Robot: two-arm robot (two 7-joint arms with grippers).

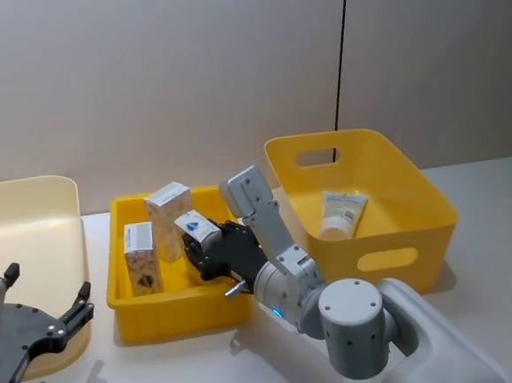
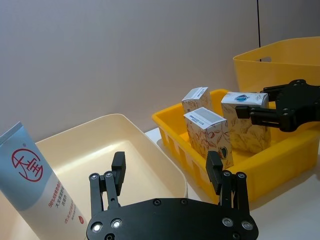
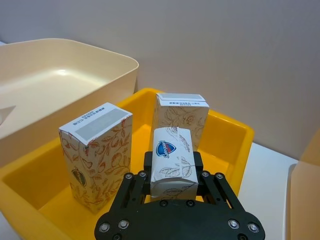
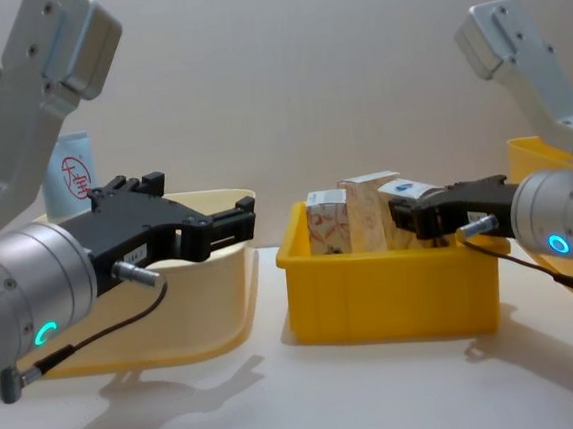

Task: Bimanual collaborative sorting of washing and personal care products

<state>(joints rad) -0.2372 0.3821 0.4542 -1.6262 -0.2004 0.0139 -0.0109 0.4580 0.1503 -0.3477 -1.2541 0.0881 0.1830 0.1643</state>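
My right gripper [image 1: 202,244] is shut on a small white carton [image 1: 197,227] with a blue logo, held tilted over the right part of the yellow tray [image 1: 176,309]. In the right wrist view the carton [image 3: 172,162] sits between the black fingers [image 3: 135,185]. Two more swirl-printed cartons [image 1: 169,216] [image 1: 141,258] stand upright in the tray's left half. A pale-blue tube [image 2: 35,185] with a red logo leans in the cream bin [image 2: 100,140]. Another tube [image 1: 342,213] lies in the deep yellow bin [image 1: 417,214]. My left gripper [image 2: 166,165] hovers open and holds nothing, by the cream bin's near side.
The three containers stand in a row: cream bin [image 1: 27,218] on the left, tray in the middle, deep yellow bin on the right. A grey wall closes the back. Bare white tabletop [image 4: 383,397] lies in front of the containers.
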